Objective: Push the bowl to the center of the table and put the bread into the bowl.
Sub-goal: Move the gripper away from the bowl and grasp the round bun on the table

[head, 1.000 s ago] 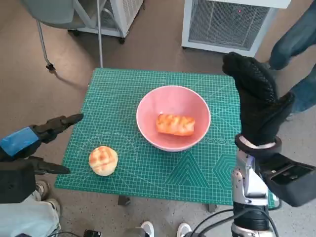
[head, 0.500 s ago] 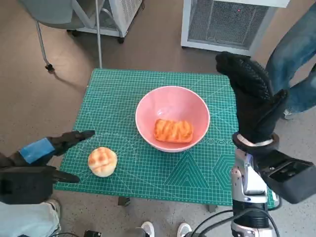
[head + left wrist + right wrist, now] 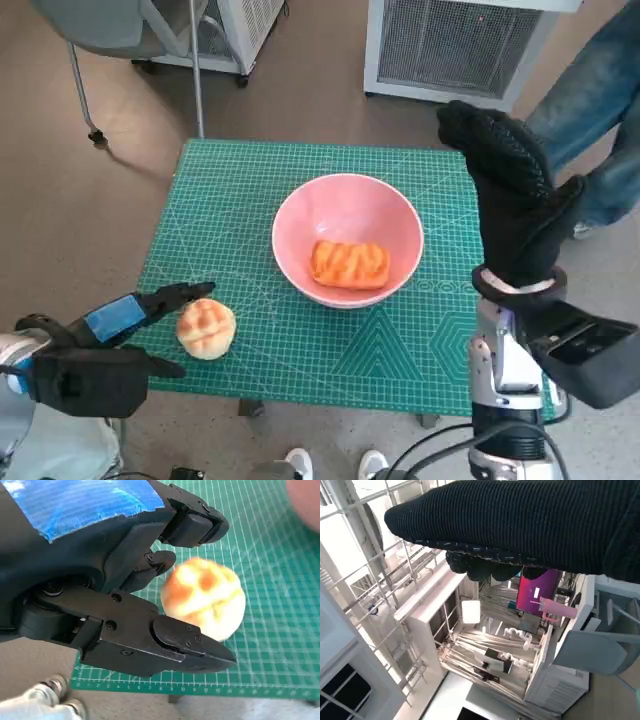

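A pink bowl (image 3: 390, 215) stands near the middle of the green mat (image 3: 260, 180) with a long orange bread roll (image 3: 349, 263) inside it. A round pale bun (image 3: 206, 327) (image 3: 205, 597) lies near the mat's front left corner. My left hand (image 3: 112, 340) (image 3: 130, 590) sits just left of the bun, fingers apart on either side of it, holding nothing. My gloved right hand (image 3: 512, 195) (image 3: 520, 525) stands raised above the mat's right edge, fingers extended, empty.
A white cabinet with a grille (image 3: 450, 45) stands beyond the table, a chair base (image 3: 95, 130) at the far left. A person's jeans-clad legs (image 3: 600, 110) are at the right. Shoes (image 3: 300, 465) show below the table's front edge.
My left hand has moved down, closing in on the round bun until its fingers flank it. The right hand has barely moved. The bowl has stayed in place.
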Robot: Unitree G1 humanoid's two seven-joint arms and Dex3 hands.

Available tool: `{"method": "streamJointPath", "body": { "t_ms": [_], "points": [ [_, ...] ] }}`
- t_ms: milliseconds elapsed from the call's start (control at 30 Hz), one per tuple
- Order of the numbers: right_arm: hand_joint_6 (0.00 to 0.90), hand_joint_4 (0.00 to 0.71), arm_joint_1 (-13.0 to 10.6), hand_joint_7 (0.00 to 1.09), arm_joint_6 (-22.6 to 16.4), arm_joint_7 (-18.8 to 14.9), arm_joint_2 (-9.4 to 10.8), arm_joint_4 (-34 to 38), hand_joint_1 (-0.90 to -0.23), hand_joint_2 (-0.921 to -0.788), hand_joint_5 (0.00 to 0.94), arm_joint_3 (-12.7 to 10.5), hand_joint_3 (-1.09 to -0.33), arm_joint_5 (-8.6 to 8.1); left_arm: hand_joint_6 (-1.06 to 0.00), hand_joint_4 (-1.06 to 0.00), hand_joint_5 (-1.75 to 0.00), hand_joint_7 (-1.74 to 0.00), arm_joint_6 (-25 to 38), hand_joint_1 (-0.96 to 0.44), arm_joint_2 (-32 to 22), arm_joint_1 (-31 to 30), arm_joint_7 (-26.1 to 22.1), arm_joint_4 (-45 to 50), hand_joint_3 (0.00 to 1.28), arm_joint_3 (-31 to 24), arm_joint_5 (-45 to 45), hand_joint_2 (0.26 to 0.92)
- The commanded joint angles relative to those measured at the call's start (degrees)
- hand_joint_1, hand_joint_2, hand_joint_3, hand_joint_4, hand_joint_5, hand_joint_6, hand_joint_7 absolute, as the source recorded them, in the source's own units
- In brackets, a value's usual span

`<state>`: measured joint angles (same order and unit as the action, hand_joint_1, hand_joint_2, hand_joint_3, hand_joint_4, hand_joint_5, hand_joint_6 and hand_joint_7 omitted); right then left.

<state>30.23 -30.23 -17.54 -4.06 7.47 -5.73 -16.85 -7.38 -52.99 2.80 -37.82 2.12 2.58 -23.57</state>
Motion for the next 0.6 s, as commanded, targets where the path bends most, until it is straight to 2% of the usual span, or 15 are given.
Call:
{"method": "streamJointPath", "body": {
  "t_ms": [33,233,367,433,467,500,533,600],
  "points": [
    [-0.001,0.262,-1.46,0.73,0.91,-0.44,-0.41,-0.17,-0.595,-0.921,0.051,-0.39,-0.775,-0.53,-0.26,-0.1,0.0,0.0,-1.22,-0.05,1.27,1.63,1.84,-2.55,0.01,2.56,-2.44,0.778],
    [-0.001,0.262,-1.6,0.73,0.7,-0.32,-0.34,-0.12,-0.596,-0.921,0.053,-0.47,-0.773,-0.35,-0.29,-0.13,-0.01,-0.02,-3.39,-0.01,2.95,3.46,5.19,-6.94,0.01,6.02,-6.04,0.786],
    [-0.001,0.264,-1.74,0.73,0.33,-0.13,-0.1,0.08,-0.596,-0.921,0.055,-0.44,-0.771,-0.05,-0.41,-0.27,-0.04,-0.06,-8.01,0.02,3.94,4.68,10.65,-11.7,0.03,8.78,-9.69,0.835],
    [-0.001,0.266,-1.89,0.73,0.06,-0.02,0.1,0.23,-0.596,-0.921,0.057,-0.38,-0.771,0.17,-0.47,-0.36,-0.06,-0.1,-11.68,0.02,4.16,5.46,14.14,-14.9,0.03,10.16,-11.44,0.861],
    [-0.001,0.267,-1.95,0.73,-0.08,0.03,0.19,0.31,-0.598,-0.921,0.058,-0.35,-0.77,0.27,-0.54,-0.47,-0.09,-0.16,-13.45,0.01,4.21,5.88,15.72,-16.46,0.05,10.8,-12.16,0.882],
    [-0.001,0.267,-1.96,0.73,-0.17,0.08,0.27,0.45,-0.598,-0.921,0.059,-0.34,-0.769,0.35,-0.55,-0.51,-0.1,-0.2,-15.44,0.01,4.21,6.37,17.61,-18.04,0.06,11.48,-13.1,0.89],
    [-0.001,0.268,-2.0,0.73,-0.22,0.13,0.33,0.46,-0.6,-0.921,0.059,-0.32,-0.768,0.43,-0.52,-0.51,-0.52,-0.63,-16.91,0.01,4.16,6.7,19.02,-19.21,0.11,11.94,-13.75,0.901],
    [-0.001,0.268,-1.98,0.73,-0.24,0.2,0.45,0.63,-0.602,-0.921,0.06,-0.33,-0.767,0.45,-0.49,-0.52,-0.89,-1.0,-20.29,0.0,3.7,7.51,22.16,-21.43,0.16,12.77,-15.14,0.911]
  ]
}}
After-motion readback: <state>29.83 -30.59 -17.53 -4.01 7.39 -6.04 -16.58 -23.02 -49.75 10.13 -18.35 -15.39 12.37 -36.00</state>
